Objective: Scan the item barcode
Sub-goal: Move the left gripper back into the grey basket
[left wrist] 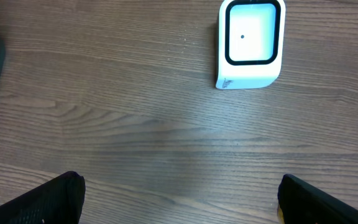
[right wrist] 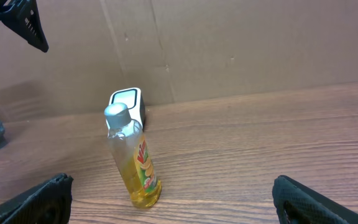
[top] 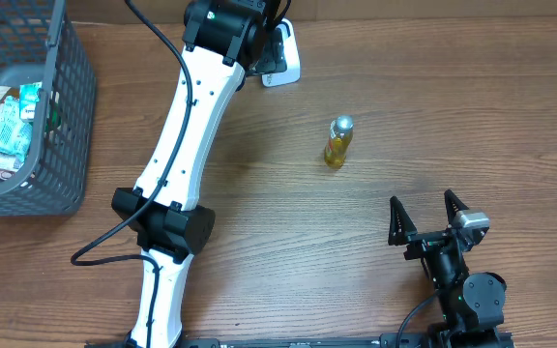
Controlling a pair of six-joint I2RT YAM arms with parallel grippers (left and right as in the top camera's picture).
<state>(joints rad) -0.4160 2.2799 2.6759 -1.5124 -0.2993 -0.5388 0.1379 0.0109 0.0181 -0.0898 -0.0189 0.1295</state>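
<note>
Presently noting bottle [top: 337, 141] upright, well apart from scanner [top: 280, 56] at the far edge, with left gripper [left wrist: 182, 194] wide open, empty, by the scanner, and right gripper [top: 421, 199] wide open, empty, facing the bottle, presumably to fetch it.

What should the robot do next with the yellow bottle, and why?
Probably the right gripper should reach forward and close around the bottle. Its jaws are open and empty, the bottle stands upright ahead of it, untouched, and the scanner sits farther back.
</note>
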